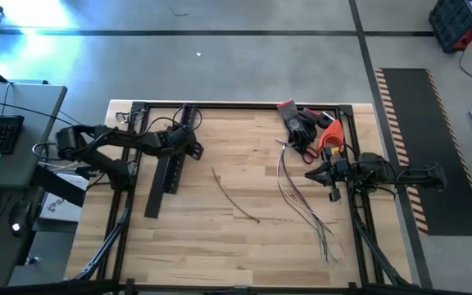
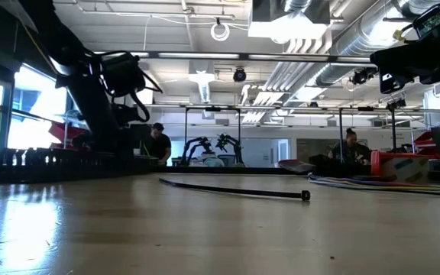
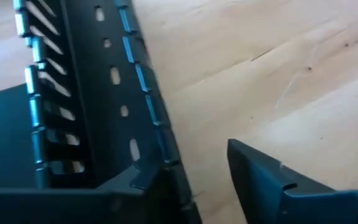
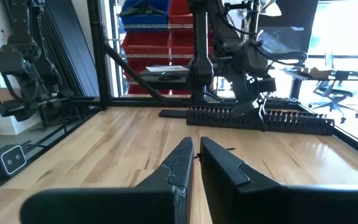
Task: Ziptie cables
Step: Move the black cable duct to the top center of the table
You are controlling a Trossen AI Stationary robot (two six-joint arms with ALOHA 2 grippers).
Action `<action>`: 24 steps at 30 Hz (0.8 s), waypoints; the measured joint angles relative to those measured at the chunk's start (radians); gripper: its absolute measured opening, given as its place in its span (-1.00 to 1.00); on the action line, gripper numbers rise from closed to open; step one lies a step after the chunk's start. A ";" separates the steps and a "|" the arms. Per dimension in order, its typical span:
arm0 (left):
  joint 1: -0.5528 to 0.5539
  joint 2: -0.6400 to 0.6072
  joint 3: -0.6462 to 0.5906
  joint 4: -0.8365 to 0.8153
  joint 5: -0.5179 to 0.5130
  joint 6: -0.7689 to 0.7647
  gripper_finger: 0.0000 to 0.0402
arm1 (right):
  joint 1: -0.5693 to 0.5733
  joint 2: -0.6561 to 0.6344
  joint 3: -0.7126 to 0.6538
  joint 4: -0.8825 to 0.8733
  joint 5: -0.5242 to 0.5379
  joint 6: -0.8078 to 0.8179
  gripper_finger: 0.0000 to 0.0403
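Observation:
The cables [image 1: 301, 197], pale and dark thin wires, lie loosely curved on the wooden table's right half; in the low view they show as a flat bundle [image 2: 365, 182]. A thin dark zip tie [image 1: 236, 201] [image 2: 235, 189] lies flat at mid table. My left gripper [image 1: 188, 149] [image 3: 191, 180] is open at the far left, tipped down over the black slotted duct [image 1: 173, 160] [image 3: 86, 93]. One finger is over the duct's channel, the other [image 3: 266, 180] over bare wood beside it. My right gripper [image 1: 314, 174] [image 4: 196, 155] waits shut, level, at the right. My left gripper stands astride the duct's side wall [image 3: 157, 134], slanting down from the table's left. Its own finger covers the spot, so I cannot tell whether it touches the duct.
A flat black strip [image 1: 154, 192] lies beside the duct. Dark gloves [image 1: 300, 123] and an orange-handled tool [image 1: 330, 133] sit at the far right corner. A black frame [image 1: 244, 105] rims the table. People sit in the room beyond.

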 joint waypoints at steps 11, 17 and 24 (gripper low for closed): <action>-0.004 -0.014 0.058 0.072 0.126 0.133 -0.97 | 0.000 0.000 0.000 0.000 0.000 0.000 -0.92; -0.001 0.024 0.242 0.066 0.190 0.384 -0.99 | 0.000 0.000 0.000 0.000 0.000 0.000 -0.92; -0.001 0.203 0.465 0.061 0.352 0.778 -1.00 | 0.000 0.000 0.000 0.000 0.000 0.000 -0.92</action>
